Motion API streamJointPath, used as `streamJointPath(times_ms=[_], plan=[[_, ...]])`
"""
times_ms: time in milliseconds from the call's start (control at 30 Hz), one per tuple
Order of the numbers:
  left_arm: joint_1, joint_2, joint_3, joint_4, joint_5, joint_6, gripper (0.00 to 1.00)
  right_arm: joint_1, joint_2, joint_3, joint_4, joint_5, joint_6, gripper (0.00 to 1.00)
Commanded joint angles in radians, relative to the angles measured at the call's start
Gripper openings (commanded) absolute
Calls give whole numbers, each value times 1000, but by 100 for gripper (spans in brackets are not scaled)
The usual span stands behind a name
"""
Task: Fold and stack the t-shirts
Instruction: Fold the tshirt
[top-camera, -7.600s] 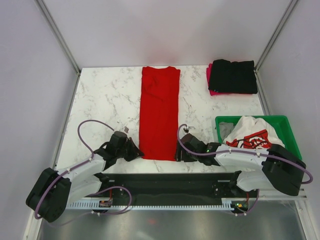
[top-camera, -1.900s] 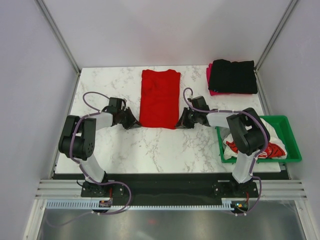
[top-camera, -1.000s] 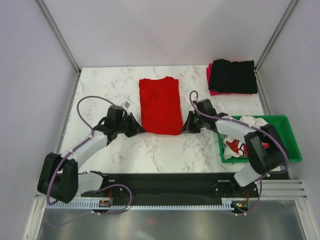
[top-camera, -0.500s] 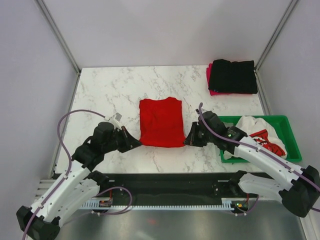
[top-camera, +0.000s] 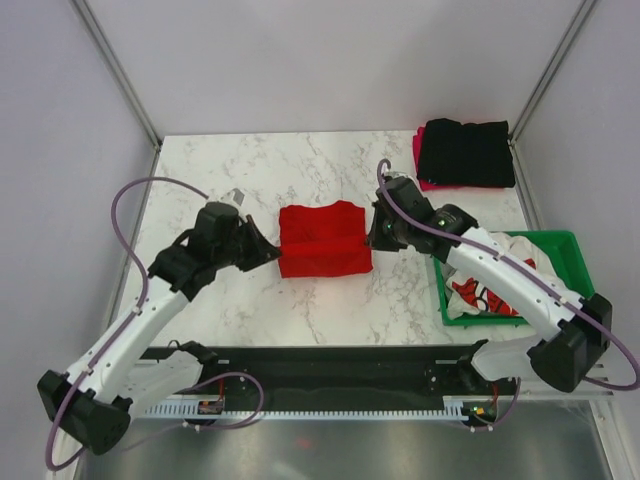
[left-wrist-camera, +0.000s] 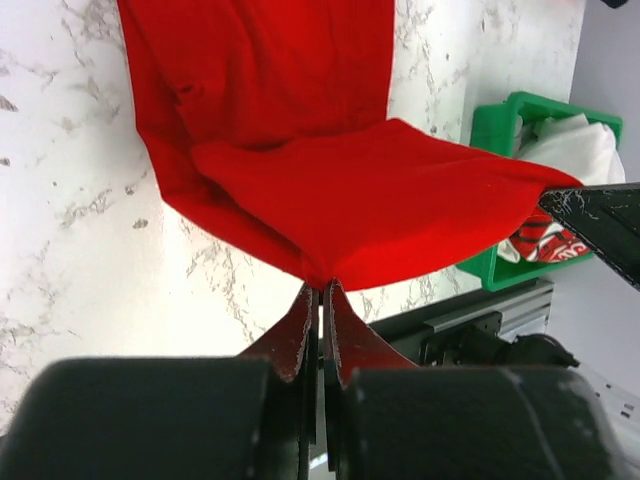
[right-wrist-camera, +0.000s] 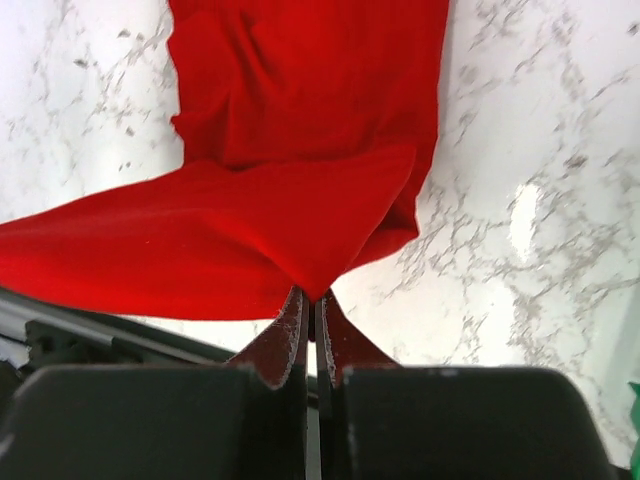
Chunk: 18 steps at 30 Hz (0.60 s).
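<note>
The fold is on the move! Half a second back the left gripper sat close to the near edge of the marble table. Now it is further in, jaws pinched tight on the left corner of the red t-shirt with only a sliver of cloth between them. From above the shirt reads shorter than it did, a squat block mid-table with a dark crease across its middle. On the other side the right gripper has travelled inward the same way, and it too is clamped hard on a corner of red cloth. Unmoved at the far-right corner is the folded black t-shirt. It lies on the magenta-pink t-shirt, which peeks out at its left and near edges. The white t-shirts with their red print are bunched in the green crate, as before.

Look at that cloth: plain bright red, the lower layer flat on the marble with soft wrinkles. The overhead camera flattens it all. The wrist cameras show the gripped edge as a raised flap, stretched from one pinch to the other above that lower layer. The left wrist view also catches the crate beyond the shirt.
</note>
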Motion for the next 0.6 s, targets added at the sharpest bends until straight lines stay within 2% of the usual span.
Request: streamJointPath(times_ms=[0, 267, 567], plan=[[33, 83, 108, 13, -63, 79, 2, -53, 64, 84, -47, 69, -86, 0], [148, 269, 177, 118, 39, 118, 2, -176, 262, 248, -32, 20, -188, 0], [244, 479, 235, 213, 112, 138, 2, -218, 472, 371, 14, -38, -228, 0]])
